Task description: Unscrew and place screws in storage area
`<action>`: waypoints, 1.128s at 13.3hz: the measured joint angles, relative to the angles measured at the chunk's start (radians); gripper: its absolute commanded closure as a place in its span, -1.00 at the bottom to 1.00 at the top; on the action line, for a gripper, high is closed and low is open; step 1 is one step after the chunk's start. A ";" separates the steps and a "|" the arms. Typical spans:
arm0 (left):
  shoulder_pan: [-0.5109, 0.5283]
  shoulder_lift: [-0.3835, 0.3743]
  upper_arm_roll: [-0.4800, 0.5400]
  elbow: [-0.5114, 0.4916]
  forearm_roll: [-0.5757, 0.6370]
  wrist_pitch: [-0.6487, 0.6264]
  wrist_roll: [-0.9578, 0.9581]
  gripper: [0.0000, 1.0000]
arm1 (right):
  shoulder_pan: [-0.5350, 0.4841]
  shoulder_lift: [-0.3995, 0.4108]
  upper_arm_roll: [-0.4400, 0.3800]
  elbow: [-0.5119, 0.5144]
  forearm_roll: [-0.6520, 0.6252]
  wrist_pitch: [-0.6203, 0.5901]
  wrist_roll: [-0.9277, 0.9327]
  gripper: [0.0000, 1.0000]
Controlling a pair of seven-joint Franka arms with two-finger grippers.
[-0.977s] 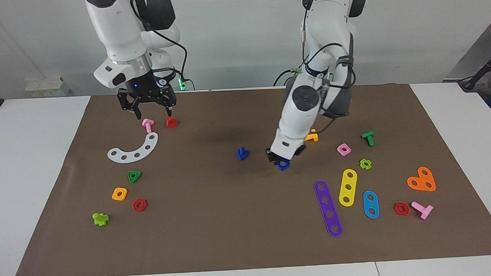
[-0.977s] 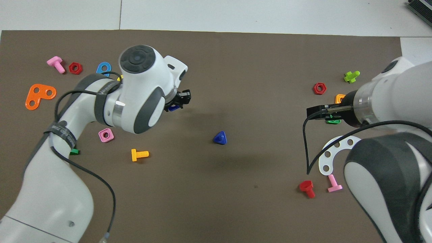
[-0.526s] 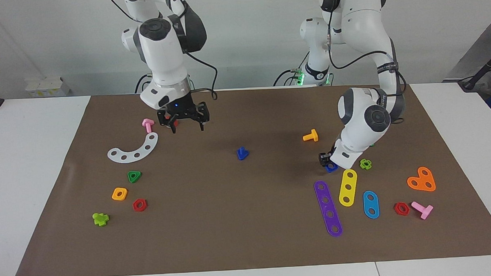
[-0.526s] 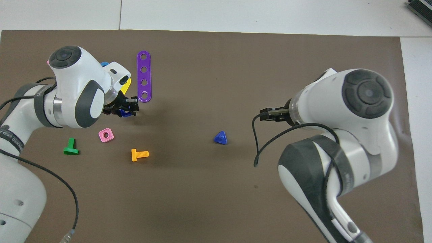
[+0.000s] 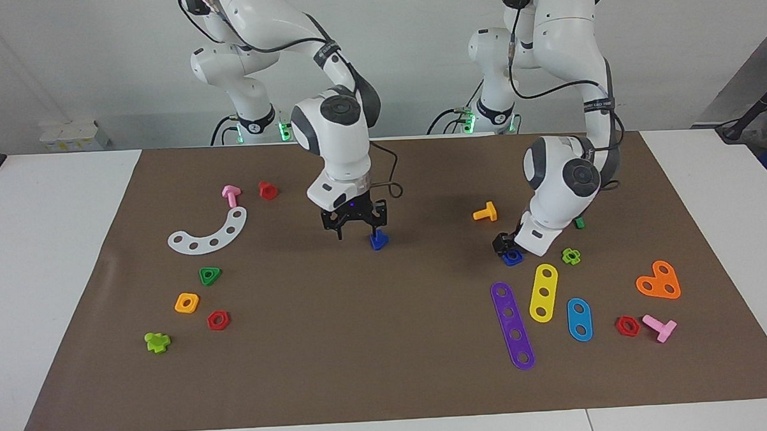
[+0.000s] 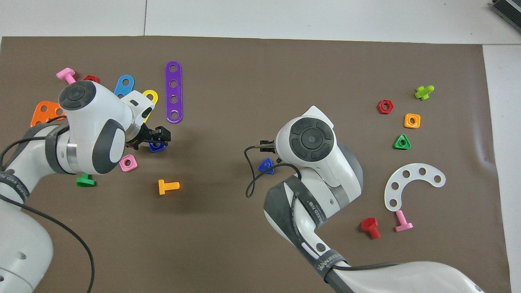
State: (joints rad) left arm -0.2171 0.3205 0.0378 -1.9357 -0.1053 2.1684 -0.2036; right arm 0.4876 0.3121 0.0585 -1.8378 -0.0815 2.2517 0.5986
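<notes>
The dark-blue screw (image 5: 378, 240) with a triangular head lies alone at the middle of the brown mat (image 5: 389, 368); it also shows in the overhead view (image 6: 265, 165). My right gripper (image 5: 356, 232) is open and low over the mat, just beside the screw, toward the right arm's end. In the overhead view its cable crosses it. My left gripper (image 5: 503, 244) is open just above the blue nut, which lies on the mat, near the purple strip (image 5: 512, 326). The gripper (image 6: 159, 135) and the nut (image 6: 156, 146) also show from overhead.
Yellow (image 5: 543, 293) and blue (image 5: 579, 319) strips, an orange screw (image 5: 485, 212), a pink nut (image 6: 128, 162) and an orange heart plate (image 5: 659, 281) lie around the left gripper. A white arc (image 5: 209, 233), a green triangular nut (image 5: 210, 275) and a red screw (image 5: 268, 190) lie toward the right arm's end.
My right gripper swung from the right arm's end to just beside the blue screw and came lower. My left gripper carried the blue nut toward the left arm's end.
</notes>
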 measured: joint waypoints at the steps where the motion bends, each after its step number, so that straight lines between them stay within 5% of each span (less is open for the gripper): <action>1: 0.022 -0.009 0.004 0.017 0.000 -0.003 0.000 -1.00 | 0.012 0.019 0.000 0.001 0.000 0.013 0.006 -0.52; 8: 0.314 -0.070 0.020 0.198 0.108 -0.225 0.287 -1.00 | 0.085 0.078 0.000 -0.004 -0.019 0.060 0.096 -0.11; 11: 0.330 -0.144 0.010 0.219 0.108 -0.257 0.315 -1.00 | 0.089 0.083 -0.002 -0.005 -0.021 0.063 0.099 0.31; 15: 0.299 -0.197 -0.028 0.365 0.108 -0.389 0.314 -1.00 | 0.089 0.078 -0.005 -0.020 -0.021 0.064 0.100 1.00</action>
State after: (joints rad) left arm 0.0816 0.1238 0.0093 -1.5703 0.0026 1.7794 0.1104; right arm 0.5764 0.3905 0.0536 -1.8581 -0.1023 2.3158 0.6983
